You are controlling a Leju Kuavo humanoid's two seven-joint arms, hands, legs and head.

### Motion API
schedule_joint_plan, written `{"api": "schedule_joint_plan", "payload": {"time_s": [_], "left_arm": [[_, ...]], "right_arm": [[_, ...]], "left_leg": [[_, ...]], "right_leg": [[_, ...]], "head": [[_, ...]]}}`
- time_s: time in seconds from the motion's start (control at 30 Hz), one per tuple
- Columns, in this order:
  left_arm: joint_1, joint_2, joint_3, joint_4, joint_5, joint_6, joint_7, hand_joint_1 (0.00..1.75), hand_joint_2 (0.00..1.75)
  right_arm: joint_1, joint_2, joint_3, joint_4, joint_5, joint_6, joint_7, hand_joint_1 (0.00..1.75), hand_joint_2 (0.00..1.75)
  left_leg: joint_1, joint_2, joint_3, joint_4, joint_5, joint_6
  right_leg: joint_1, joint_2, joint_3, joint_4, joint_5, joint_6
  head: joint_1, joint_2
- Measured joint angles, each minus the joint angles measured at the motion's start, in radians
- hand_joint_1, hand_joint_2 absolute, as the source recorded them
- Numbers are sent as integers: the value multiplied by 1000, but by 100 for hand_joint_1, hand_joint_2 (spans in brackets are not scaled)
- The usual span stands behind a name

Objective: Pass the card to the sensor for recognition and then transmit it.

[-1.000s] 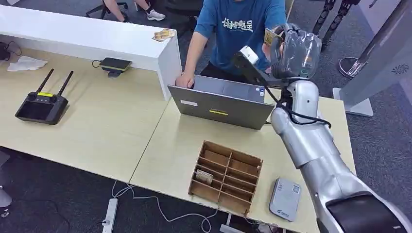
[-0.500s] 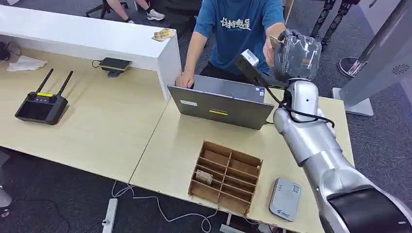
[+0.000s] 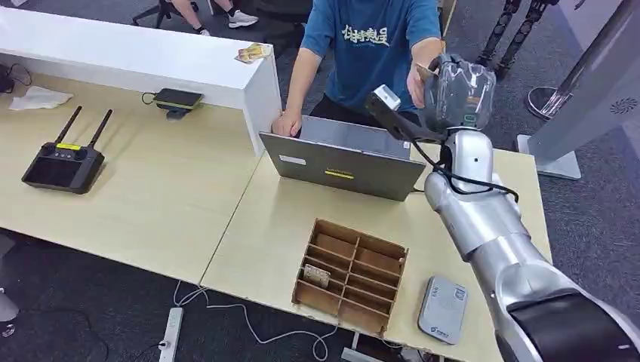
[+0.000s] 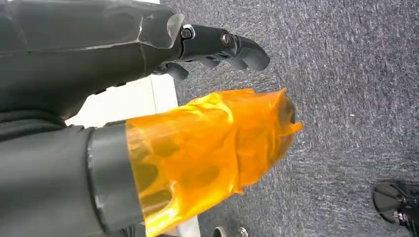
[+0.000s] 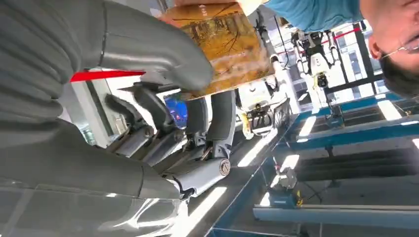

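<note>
The right hand (image 3: 456, 90) grips the card (image 5: 225, 42) above the laptop (image 3: 343, 162), offering it. A person's hand (image 3: 416, 79) touches the card, likely to take it. The left hand (image 4: 148, 123) hangs loose, holding nothing.

Right robot hand (image 3: 458, 89) is raised above the far edge of the counter (image 3: 189, 204), pinching the card (image 5: 222, 42); person's hand (image 3: 416, 81) is on the card too, so no gap there. Person's torso (image 3: 370, 45) blocks straight ahead. Open laptop (image 3: 343, 162) stands just below and left of the arm, its lid a wall toward the person. Wooden divider box (image 3: 351, 275) and grey card reader (image 3: 443, 308) sit at the near edge, bare strip between them. White raised shelf (image 3: 136, 60) walls off the far left. Remote controller (image 3: 64, 162) and black pad (image 3: 179, 99) dot the left counter; wide bare surface between them and the laptop. Left robot hand (image 4: 148, 123) hangs over carpet.
</note>
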Motion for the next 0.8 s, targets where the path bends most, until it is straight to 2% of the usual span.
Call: {"api": "schedule_joint_plan", "payload": {"time_s": [0.1, 0.4, 0.63, 0.8], "left_arm": [[0, 0, 0, 0, -2, 0, 0, 0, 0], [-1, 0, 0, 0, -2, 0, 0, 0, 0], [-1, 0, 0, 1, -2, 0, 0, 0, 0], [-1, 0, 0, 1, -2, 0, 0, 0, 0]], "right_arm": [[14, 0, -2, -26, 69, 0, 14, 0, 175], [34, 1, -36, -66, 158, 0, -1, 0, 175], [47, 8, -63, -92, 166, 0, -18, 0, 175], [62, 13, -85, -123, 128, 0, -66, 0, 175]], "left_leg": [[0, 0, 0, 0, 0, 0], [0, 0, 0, 0, 1, -1], [0, 0, 0, 0, 1, -1], [0, 0, 0, 0, 1, -1]], "right_leg": [[0, 0, 0, 0, 0, 0], [0, 0, 0, 0, 1, -1], [0, 0, 0, 0, 1, -1], [0, 0, 0, 0, 1, -1]], "head": [[0, 0], [0, 0], [0, 0], [0, 0]]}}
